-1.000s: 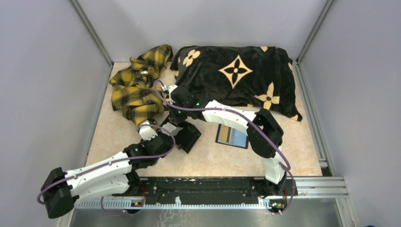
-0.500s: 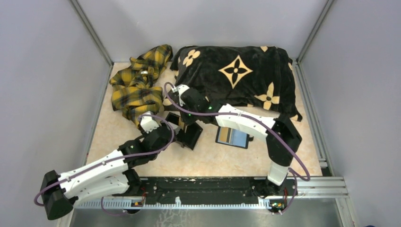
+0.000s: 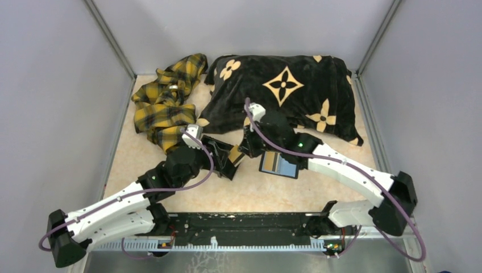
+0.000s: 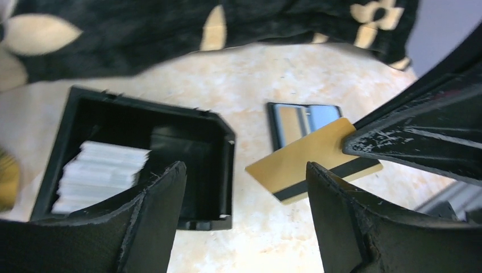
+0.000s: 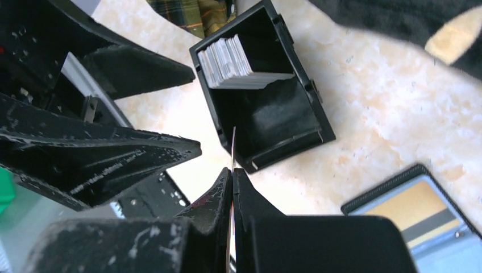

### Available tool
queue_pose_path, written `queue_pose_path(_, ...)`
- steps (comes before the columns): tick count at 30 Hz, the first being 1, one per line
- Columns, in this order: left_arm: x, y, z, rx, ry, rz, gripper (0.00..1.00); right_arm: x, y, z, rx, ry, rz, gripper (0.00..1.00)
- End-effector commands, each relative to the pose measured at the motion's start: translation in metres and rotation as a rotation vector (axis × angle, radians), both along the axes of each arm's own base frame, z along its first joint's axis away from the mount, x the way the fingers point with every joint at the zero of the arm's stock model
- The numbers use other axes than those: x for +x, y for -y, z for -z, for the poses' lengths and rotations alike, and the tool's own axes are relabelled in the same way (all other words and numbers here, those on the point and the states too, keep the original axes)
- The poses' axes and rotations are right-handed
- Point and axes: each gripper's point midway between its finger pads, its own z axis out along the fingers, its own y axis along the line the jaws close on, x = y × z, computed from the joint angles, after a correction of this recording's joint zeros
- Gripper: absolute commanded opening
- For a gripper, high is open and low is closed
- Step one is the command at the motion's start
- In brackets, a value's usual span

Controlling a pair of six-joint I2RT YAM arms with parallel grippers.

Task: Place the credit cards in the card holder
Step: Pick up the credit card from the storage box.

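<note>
Gold card (image 4: 307,159): pinched by one end between the fingers of the right gripper (image 5: 233,170). It is held clear of the table (image 3: 256,193), and a black stripe runs along one long edge. From the right wrist it shows edge-on, as a thin line rising from the fingertips.
Right gripper: fingers pressed together on the gold card, with no gap but the card's own thickness.
Left gripper (image 4: 245,168): jaws spread wide, with nothing between them and nothing touched. The gold card hangs just beyond its fingertips, toward its right finger.
Black tray (image 4: 142,99): on the table beneath the left gripper, toward its left finger, and straight ahead of the right gripper's fingertips. From the right wrist, the free end of the gold card lines up with the tray's nearest wall.
White cards (image 5: 230,60): a stack packed into the end of the black tray farthest from the right gripper.
Card holder (image 4: 304,116): lying unfolded and flat on the table, beyond the gold card as seen from the left gripper. It is just beside the black tray but apart from it. One inner panel shows gold with a dark stripe, the other bluish.
Blanket (image 3: 284,85): black with beige flower motifs, heaped beyond both grippers.
Plaid cloth (image 3: 165,108): yellow and black, crumpled beyond the left gripper on its left side.
</note>
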Motion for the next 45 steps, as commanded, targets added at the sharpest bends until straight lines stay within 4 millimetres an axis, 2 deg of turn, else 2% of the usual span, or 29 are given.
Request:
queue_pose_path(1, -0.011, 0.038, -0.039, -0.053, 0.157, 0.248, 0.83, -0.021, 0.012, -0.029, 0.167, -0.034, -0.038, 0.0)
queue_pose_path(6, -0.033, 0.061, -0.035, -0.089, 0.191, 0.451, 0.8, -0.04, 0.027, -0.026, 0.204, -0.082, -0.07, 0.0)
queue_pose_path(10, -0.043, 0.071, -0.029, -0.08, 0.181, 0.55, 0.79, -0.051, 0.034, -0.024, 0.239, -0.122, -0.102, 0.0)
queue_pose_path(15, -0.056, 0.084, -0.023, -0.104, 0.141, 0.697, 0.74, -0.056, 0.038, -0.024, 0.268, -0.151, -0.127, 0.0)
queue_pose_path(20, -0.06, 0.09, -0.014, -0.109, 0.075, 0.778, 0.67, -0.058, 0.038, -0.022, 0.294, -0.179, -0.151, 0.0)
queue_pose_path(34, -0.073, 0.088, -0.01, -0.251, -0.028, 0.985, 0.34, -0.05, 0.04, -0.012, 0.345, -0.257, -0.182, 0.0)
queue_pose_path(39, -0.084, 0.094, -0.002, -0.276, -0.113, 1.099, 0.17, -0.043, 0.039, -0.012, 0.358, -0.268, -0.177, 0.0)
queue_pose_path(42, -0.087, 0.096, 0.001, -0.286, -0.143, 1.135, 0.01, -0.039, 0.04, -0.012, 0.359, -0.27, -0.169, 0.0)
queue_pose_path(45, -0.082, 0.097, 0.002, -0.289, -0.133, 1.103, 0.0, -0.035, 0.042, -0.011, 0.357, -0.264, -0.151, 0.0)
